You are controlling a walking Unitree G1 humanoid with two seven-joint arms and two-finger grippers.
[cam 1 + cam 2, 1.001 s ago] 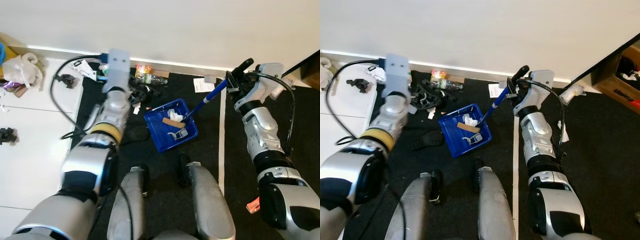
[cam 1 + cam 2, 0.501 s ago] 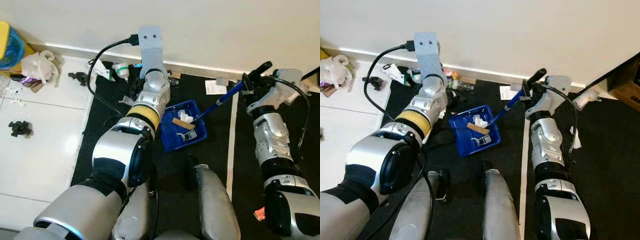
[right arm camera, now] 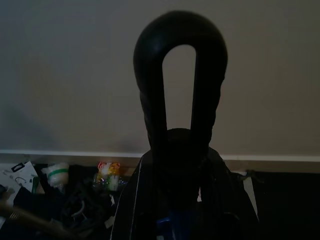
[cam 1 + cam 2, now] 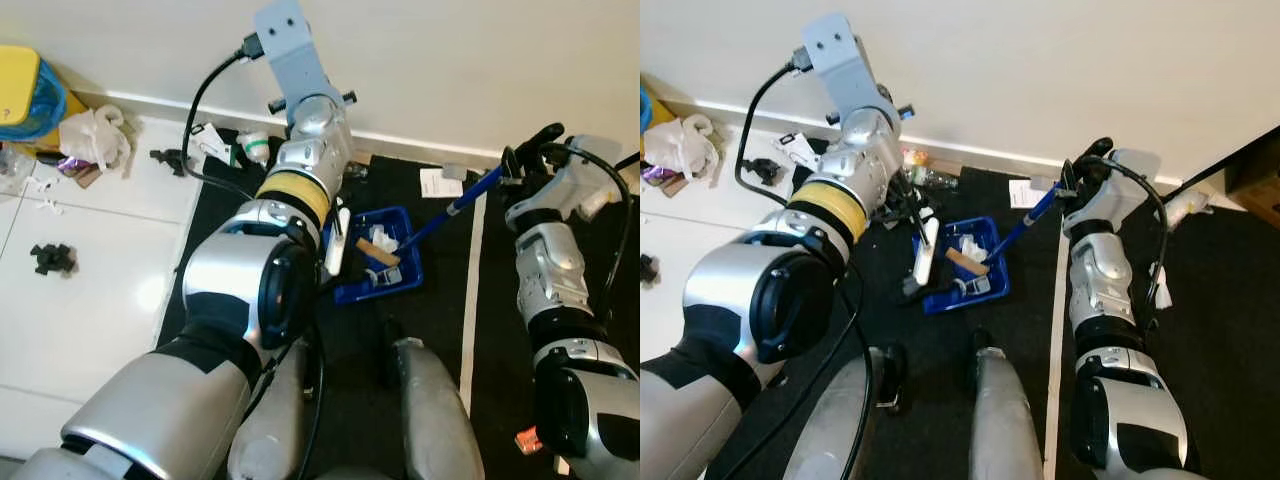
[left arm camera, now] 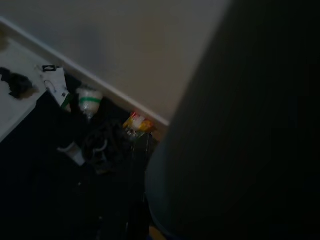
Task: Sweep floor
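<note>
Home interior, floor-level corner of a room. Plain cream wall point(image 4: 450, 60) with white baseboard point(image 4: 420, 140), glossy white tile floor point(image 4: 90, 290) meeting black carpet point(image 4: 1200, 300). Household clutter along the wall: tied plastic bag point(image 4: 92, 135), crumpled plastic bottle point(image 4: 930, 180), paper scraps point(image 4: 436, 183), blue dustpan point(image 4: 385, 265) holding litter, cardboard box edge point(image 4: 1252, 185) at right.

my arms point(image 4: 250, 290): glossy silver metal shells | my right gripper point(image 4: 520, 160): matt black fingers | dustpan point(image 4: 385, 265): smooth glossy blue plastic | mat point(image 4: 1200, 300): matt black, rough cloth | floor tiles point(image 4: 90, 270): glossy white
</note>
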